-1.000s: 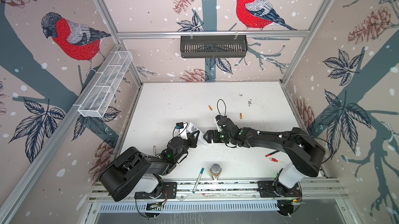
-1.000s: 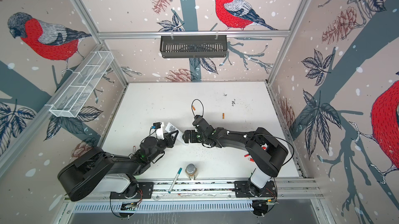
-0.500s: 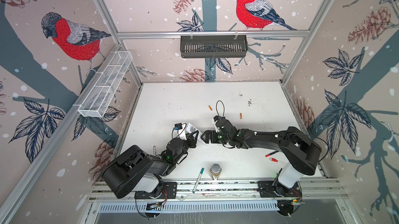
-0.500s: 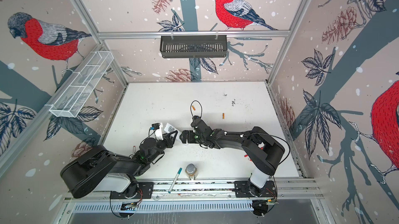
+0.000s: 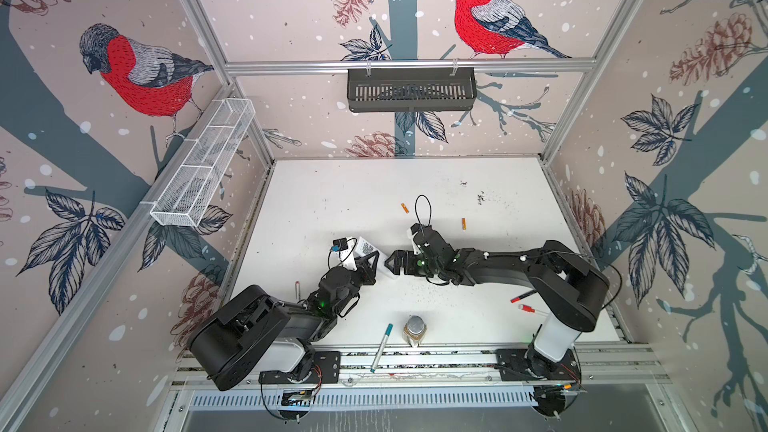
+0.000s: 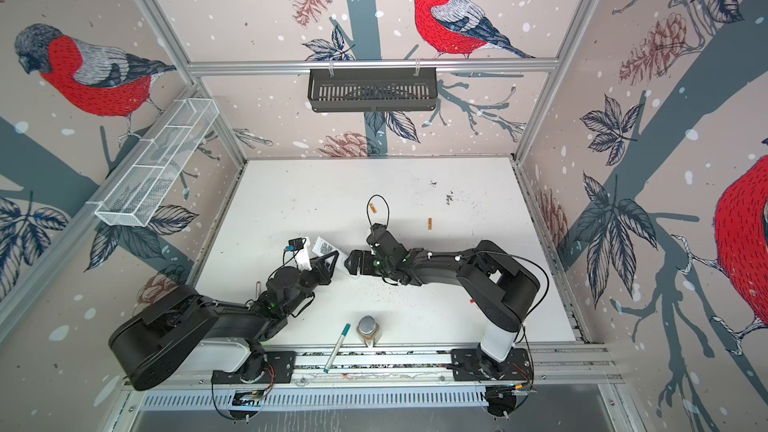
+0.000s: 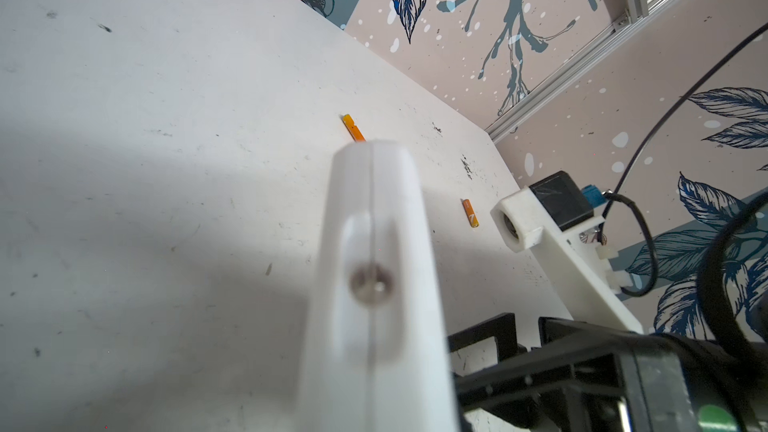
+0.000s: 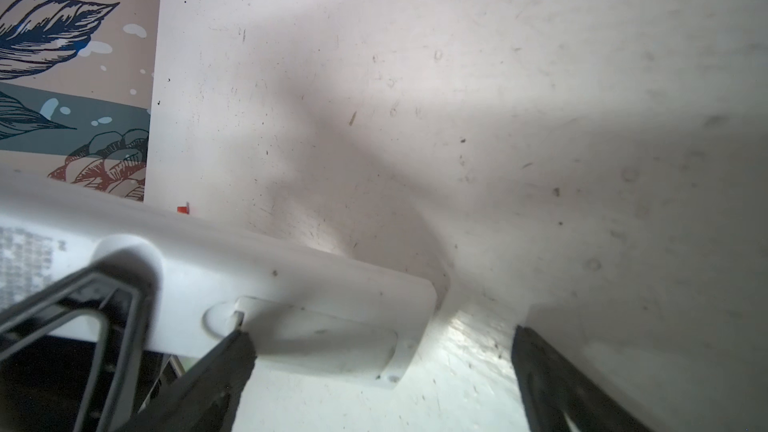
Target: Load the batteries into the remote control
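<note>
Count: two small orange cylindrical batteries (image 5: 405, 208) (image 5: 464, 223) lie at one and two o'clock from one slim white remote control (image 5: 365, 247). The left gripper (image 5: 371, 261) clamps the remote. The right gripper (image 5: 392, 265), jaws spread wide, has edged closer to it.

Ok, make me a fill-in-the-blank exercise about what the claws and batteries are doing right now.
The left claw is shut on the ___.
The right claw stands ___.
___ orange batteries lie on the table.
Missing words: remote control; open; two.
</note>
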Robot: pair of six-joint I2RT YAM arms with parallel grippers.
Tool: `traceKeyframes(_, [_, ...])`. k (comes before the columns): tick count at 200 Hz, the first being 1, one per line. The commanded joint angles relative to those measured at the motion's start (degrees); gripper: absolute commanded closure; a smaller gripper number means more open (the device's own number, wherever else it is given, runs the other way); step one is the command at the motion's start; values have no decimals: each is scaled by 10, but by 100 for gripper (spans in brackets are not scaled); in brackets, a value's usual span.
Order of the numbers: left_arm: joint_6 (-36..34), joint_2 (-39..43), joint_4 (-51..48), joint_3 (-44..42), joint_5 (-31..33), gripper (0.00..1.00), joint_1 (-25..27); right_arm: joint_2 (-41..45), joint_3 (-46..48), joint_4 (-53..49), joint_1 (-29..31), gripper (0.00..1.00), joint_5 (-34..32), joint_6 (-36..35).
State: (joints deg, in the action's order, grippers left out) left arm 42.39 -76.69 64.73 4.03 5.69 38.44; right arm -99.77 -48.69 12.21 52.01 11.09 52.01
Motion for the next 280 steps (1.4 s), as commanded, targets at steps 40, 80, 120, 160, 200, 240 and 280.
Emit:
traceKeyframes(40, [-8,3,15,-6,-15,100,0,11,3,35,-3,1,11,19])
traceKeyframes(80, [-6,-2,24,-9,-14,100,0,10,-5,39,-5,1,20,19])
traceKeyframes(120, [-5,4,20,-10,-7,100,0,-14,-22,13,3,1,19,9])
traceKeyframes(160, [-6,23,5,-14,-1,100,0,-21,-17,8,8,1,6,13])
traceKeyframes(200, [-8,29,0,-15,-1,100,0,-29,-16,8,6,0,-5,17])
traceKeyframes(240, [-7,25,6,-16,-6,100,0,-37,-26,8,6,1,0,15])
traceKeyframes(280, [-14,22,7,-13,-13,100,1,-49,-52,-27,17,0,-2,-1])
